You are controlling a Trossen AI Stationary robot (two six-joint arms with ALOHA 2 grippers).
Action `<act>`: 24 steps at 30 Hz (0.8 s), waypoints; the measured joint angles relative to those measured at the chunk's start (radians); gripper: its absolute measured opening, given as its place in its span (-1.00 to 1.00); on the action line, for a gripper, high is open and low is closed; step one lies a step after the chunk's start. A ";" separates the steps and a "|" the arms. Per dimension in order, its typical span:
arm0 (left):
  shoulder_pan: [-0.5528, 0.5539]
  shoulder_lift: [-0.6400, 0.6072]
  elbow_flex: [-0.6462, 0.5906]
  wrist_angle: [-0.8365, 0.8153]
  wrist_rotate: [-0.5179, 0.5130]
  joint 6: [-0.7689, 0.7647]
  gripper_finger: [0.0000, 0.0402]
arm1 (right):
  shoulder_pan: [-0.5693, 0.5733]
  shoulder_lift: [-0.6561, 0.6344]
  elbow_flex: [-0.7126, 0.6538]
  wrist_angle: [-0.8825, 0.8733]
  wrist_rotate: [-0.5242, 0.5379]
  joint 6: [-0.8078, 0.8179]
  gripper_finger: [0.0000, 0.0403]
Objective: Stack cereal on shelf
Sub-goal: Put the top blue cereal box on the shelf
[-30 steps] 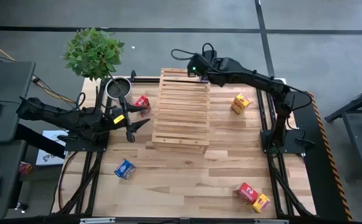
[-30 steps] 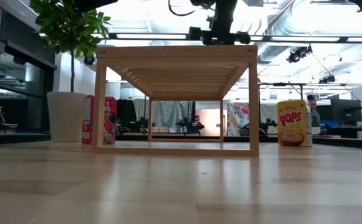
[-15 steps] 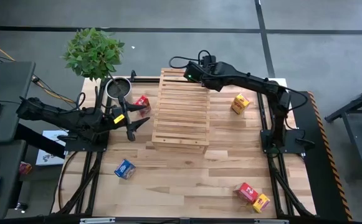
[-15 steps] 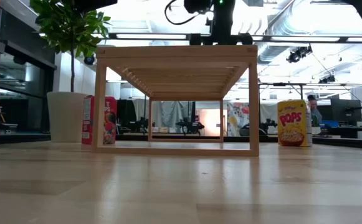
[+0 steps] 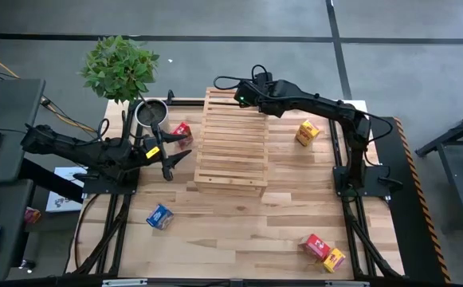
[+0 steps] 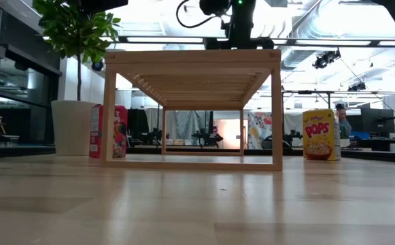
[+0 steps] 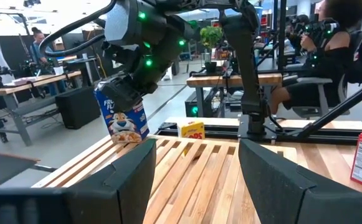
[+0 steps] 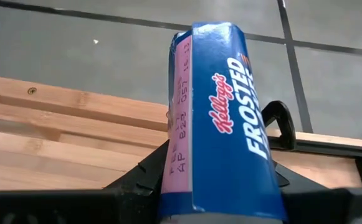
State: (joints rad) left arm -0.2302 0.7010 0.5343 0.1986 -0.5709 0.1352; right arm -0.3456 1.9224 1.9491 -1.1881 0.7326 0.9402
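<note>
The shelf (image 5: 231, 143) is a pale slatted rack in the middle of the table. My right gripper (image 5: 241, 96) reaches over its far end, shut on a blue cereal box (image 7: 123, 119). The box's lower end is at the top slats (image 7: 168, 155); whether it touches them I cannot tell. My left gripper (image 7: 196, 180) stands open at the shelf's left side, level, with nothing between its fingers. A red box (image 5: 182, 131) stands by the shelf's left side, and a yellow one (image 5: 307, 132) to its right. My right gripper pinches the blue box between its two fingers at the end nearest the wrist (image 8: 218, 193). The fingers come slanting down from above and from the table's near side. The box points away from the fingers, almost upright, its free end (image 7: 129, 138) down at the shelf's top.
A potted plant (image 5: 121, 68) stands at the far left corner. Another blue box (image 5: 159, 216) lies near left, and a red box (image 5: 316, 245) and a yellow box (image 5: 335, 259) lie near right. Bare planks lie in front of the shelf.
My right gripper has gone a little toward the table's left and down over the shelf's far end, tipping slightly, with the blue box still held. It has stood nearly still for the last half second.
</note>
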 joint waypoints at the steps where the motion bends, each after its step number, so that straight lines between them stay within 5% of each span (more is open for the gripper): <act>1: 0.000 0.000 0.000 0.000 0.000 0.000 0.10 | -0.001 0.000 0.000 0.000 -0.001 0.000 -0.36; 24: 0.001 0.000 0.000 0.001 0.000 0.000 0.10 | 0.001 0.001 0.000 0.041 -0.029 0.064 -0.36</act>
State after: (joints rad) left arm -0.2295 0.7010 0.5343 0.1993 -0.5705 0.1352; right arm -0.3447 1.9232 1.9491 -1.1472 0.7034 1.0047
